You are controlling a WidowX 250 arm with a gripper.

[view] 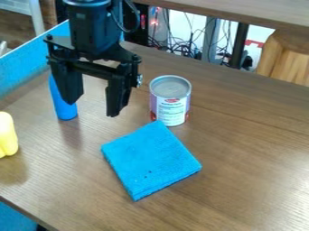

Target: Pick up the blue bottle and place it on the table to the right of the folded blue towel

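Note:
The black gripper [93, 107] hangs over the upper left of the table, its two fingers apart with nothing between them. Partly behind its left finger stands a blue cylindrical object [63, 106], its upper part hidden. To the gripper's right is an upright can [170, 101] with a grey top and a printed label. A folded blue cloth [151, 159] lies in front of the can, one corner close to the can's base. At the left edge is a yellow object [6, 135], cut off by the view.
The brown wooden table [253, 158] has a blue strip [24, 67] along its upper left side. Behind it are tangled cables [187, 47], a dark post [237, 45] and a light wooden piece [287, 56].

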